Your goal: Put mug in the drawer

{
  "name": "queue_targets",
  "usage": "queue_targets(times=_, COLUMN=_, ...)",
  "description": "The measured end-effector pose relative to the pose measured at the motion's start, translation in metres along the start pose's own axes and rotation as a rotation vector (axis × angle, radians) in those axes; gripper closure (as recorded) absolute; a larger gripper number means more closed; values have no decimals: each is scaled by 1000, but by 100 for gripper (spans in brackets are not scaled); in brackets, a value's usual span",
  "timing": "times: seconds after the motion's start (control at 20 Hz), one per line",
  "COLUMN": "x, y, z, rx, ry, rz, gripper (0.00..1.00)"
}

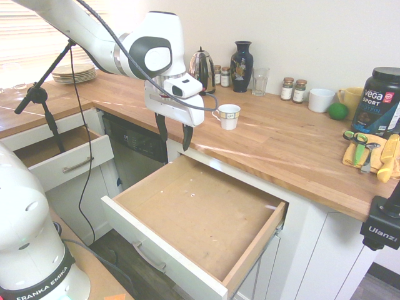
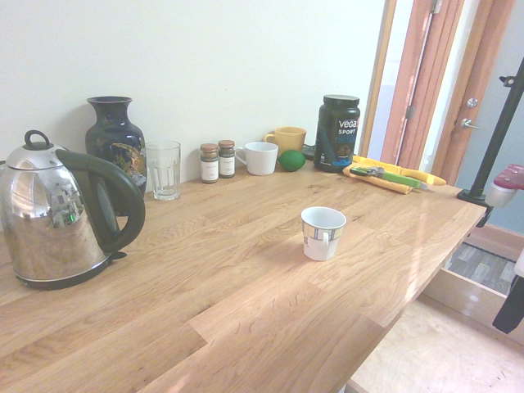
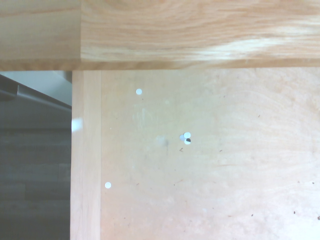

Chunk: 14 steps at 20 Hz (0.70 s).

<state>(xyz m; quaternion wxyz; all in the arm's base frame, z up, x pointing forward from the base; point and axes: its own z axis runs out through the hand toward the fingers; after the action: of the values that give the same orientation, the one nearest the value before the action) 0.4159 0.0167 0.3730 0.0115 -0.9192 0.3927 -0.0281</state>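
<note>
Light is bright throughout, with colors washed out and pale. In the first exterior view the window blinds (image 1: 28, 31) at the upper left glow almost white, and thin bright streaks cross the counter (image 1: 281, 140). The second exterior view is softer, slightly hazy, with a pale sheen along the counter's right side and reflections on the metal kettle (image 2: 57, 217). In the wrist view the drawer bottom (image 3: 210, 165) washes toward white at the lower part, a glare streak lies on the blurred wood of the counter, and the floor (image 3: 35, 170) is dark and out of focus.
</note>
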Motion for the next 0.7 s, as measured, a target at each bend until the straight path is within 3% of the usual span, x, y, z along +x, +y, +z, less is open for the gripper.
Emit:
queue_targets(times=0.4, x=4, y=-4, z=-3, rx=7, ry=12, rz=4, gripper=0)
queue_targets(times=0.7, x=41, y=-35, z=-15, rx=-4, ry=18, rz=7, gripper=0)
